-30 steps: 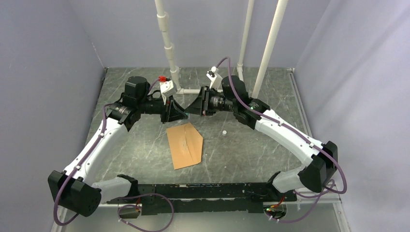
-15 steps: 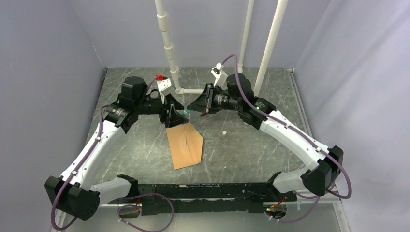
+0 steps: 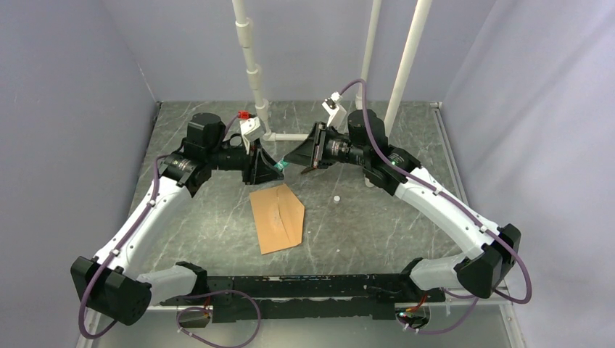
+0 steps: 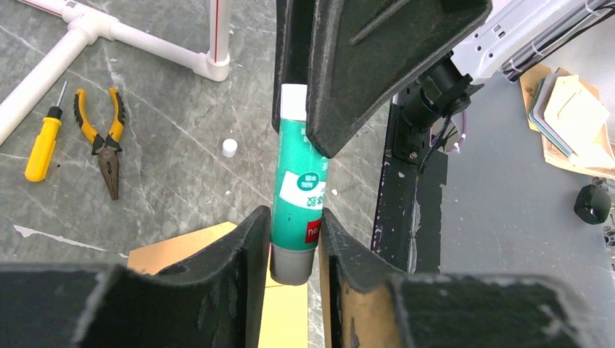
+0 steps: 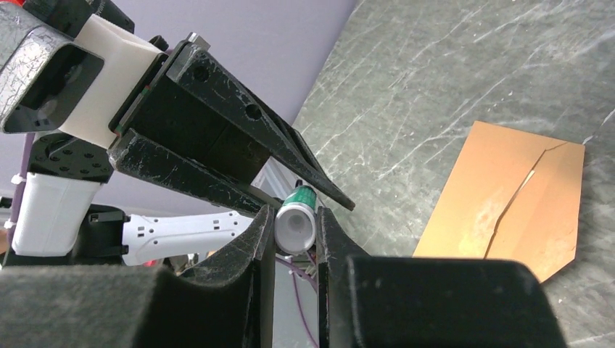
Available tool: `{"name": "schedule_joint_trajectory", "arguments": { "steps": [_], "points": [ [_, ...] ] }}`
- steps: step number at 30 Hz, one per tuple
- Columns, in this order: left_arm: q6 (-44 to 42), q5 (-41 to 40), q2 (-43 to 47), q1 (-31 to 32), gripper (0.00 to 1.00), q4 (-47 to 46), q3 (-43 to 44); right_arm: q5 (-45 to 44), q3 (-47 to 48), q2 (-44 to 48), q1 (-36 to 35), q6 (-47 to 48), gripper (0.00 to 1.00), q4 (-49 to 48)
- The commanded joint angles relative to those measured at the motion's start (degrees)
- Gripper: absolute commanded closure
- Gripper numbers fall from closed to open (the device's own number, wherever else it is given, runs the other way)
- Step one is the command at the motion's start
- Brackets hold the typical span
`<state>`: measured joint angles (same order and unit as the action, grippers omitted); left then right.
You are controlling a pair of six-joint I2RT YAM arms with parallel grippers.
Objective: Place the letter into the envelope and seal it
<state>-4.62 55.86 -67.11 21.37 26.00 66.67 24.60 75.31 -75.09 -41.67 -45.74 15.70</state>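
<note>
Judged from how things lie, the task is about midway. One kraft envelope (image 3: 277, 217) lies flat in the middle of the table (image 3: 377, 225), its pointed flap unfolded toward the far right. No separate letter shows anywhere, so it is probably already inside. A paler strip at the envelope's mouth in the wrist views may be the letter, but that cannot be confirmed. Gluing and folding the flap remain.

Just past the envelope's far right corner sits one small white cap-like piece (image 3: 336, 197). Above the envelope's far edge, one green glue stick (image 4: 297, 196) is held in the air between the two arms. The left gripper (image 4: 294, 217) clamps its grey end and the right gripper (image 5: 294, 215) pinches its white end.

Farther back, beside the white pipe frame (image 4: 145, 40), lie one pair of pliers (image 4: 107, 148) and one screwdriver (image 4: 43, 148).
</note>
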Motion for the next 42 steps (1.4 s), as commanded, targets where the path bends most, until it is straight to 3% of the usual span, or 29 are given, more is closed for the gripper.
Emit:
{"name": "schedule_joint_trajectory", "arguments": {
  "steps": [1,6,7,10,13,36,42],
  "points": [
    [2.0,-1.5,0.3,-0.2,0.71,-2.1,2.1,3.2,0.3,0.6,-0.1,-1.2,1.00,-2.9],
    [1.8,-1.4,-1.0,-0.2,0.86,-1.1,2.7,3.8,0.3,-0.4,-0.1,-1.2,0.98,-3.4],
    [1.6,-1.6,-1.1,-0.2,0.89,-1.0,2.8,3.8,0.5,-0.5,-0.2,-1.1,0.93,-3.2],
    [1.0,-1.8,-1.6,-0.2,0.93,-0.3,3.1,3.4,0.5,-0.9,-0.2,-0.7,0.66,-2.6],
    [0.2,-2.2,-2.1,-0.2,0.94,0.5,3.6,2.9,0.9,-1.4,-0.2,-0.7,0.57,-1.4],
    [-4.2,4.5,-3.7,-0.1,0.92,5.3,4.7,2.2,1.7,-5.4,-1.0,-0.6,0.55,-1.0],
    [-5.3,4.1,-3.5,-0.2,0.92,6.4,4.8,1.6,1.9,-5.5,-1.2,0.2,0.65,-0.9]
  ]
}}
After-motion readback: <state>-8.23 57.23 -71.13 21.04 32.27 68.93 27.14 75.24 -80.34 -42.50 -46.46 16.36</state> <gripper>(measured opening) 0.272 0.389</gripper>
